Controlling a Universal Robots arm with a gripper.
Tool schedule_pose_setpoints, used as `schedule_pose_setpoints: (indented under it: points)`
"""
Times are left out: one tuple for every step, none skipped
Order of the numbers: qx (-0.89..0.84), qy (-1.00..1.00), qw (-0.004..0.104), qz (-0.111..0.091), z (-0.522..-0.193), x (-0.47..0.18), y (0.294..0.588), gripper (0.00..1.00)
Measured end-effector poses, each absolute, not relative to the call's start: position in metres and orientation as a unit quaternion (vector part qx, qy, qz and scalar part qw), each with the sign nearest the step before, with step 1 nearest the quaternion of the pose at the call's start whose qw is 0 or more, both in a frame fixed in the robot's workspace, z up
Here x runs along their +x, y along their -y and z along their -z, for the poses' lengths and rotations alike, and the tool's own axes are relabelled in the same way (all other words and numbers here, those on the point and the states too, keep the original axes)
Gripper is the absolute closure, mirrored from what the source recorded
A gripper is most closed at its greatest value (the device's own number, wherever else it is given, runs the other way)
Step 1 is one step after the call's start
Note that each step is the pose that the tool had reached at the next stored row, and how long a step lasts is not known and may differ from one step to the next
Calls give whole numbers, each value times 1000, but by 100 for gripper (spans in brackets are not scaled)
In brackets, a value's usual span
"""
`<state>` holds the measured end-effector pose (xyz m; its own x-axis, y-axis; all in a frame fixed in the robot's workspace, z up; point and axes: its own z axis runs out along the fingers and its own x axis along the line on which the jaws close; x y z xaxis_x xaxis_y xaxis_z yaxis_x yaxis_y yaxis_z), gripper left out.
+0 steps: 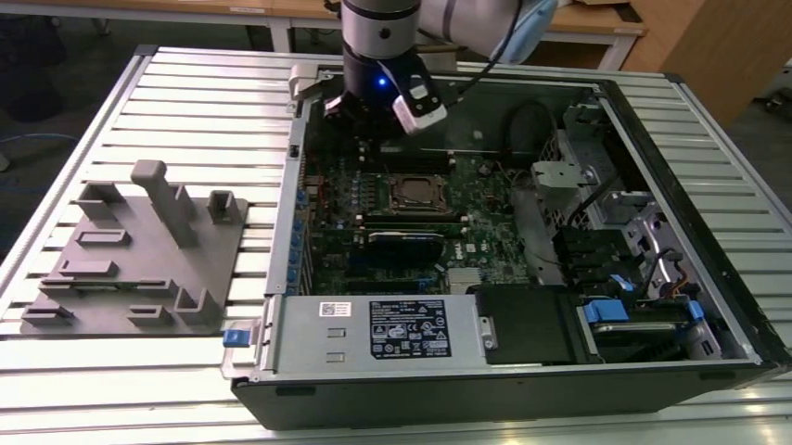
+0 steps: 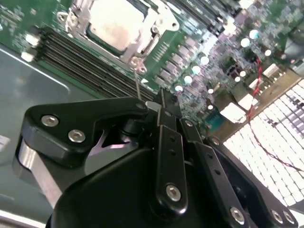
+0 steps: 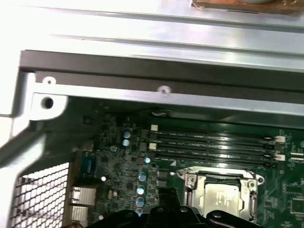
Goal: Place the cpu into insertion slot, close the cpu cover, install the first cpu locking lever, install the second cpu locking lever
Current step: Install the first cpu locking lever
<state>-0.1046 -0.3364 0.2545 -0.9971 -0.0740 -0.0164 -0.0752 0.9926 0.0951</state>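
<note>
Just beyond the clenched, empty gripper (image 2: 159, 102), inside the open computer case (image 1: 674, 195), the cpu (image 2: 116, 21) sits in the motherboard's (image 1: 483, 243) insertion slot (image 1: 417, 195), the cpu cover (image 3: 223, 176) lying closed around it.

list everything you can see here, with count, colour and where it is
table: one, silver, slatted, under everything
fixture tray: one, grey, on the table at the exterior view's left
computer case: one, black, open, on the table
circuit board: one, green, inside the case
power supply: one, silver box, inside the case, low in the exterior view
memory slots: about eight, black, on both sides of the cpu
cpu: one, silvery, seated in the board
cpu cover: one, silver frame, flat around the cpu
arm: one, grey and black, above the case
gripper: one, black, over the board near the cpu
</note>
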Motion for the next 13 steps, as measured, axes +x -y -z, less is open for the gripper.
schedule_pose_setpoints:
  points:
    - [-37,-998,7,-50,-255,-107,336,90]
    - [-37,-998,8,-56,-254,-108,336,90]
    - [-37,-997,8,-63,-255,-109,336,90]
    - [-37,-997,9,-71,-254,-110,336,90]
    - [-37,-996,9,-79,-254,-110,337,90]
    - [-37,-995,10,-88,-254,-111,337,90]
    - [-37,-995,10,-95,-254,-111,337,90]
    - [-37,-994,10,-102,-254,-111,337,90]
    - [-37,-994,10,-105,-254,-111,337,90]
    - [-37,-994,11,-106,-254,-111,337,90]
    - [-37,-994,11,-107,-254,-111,337,90]
    - [-37,-994,11,-107,-254,-111,337,90]
    - [-37,-994,11,-107,-254,-111,337,90]
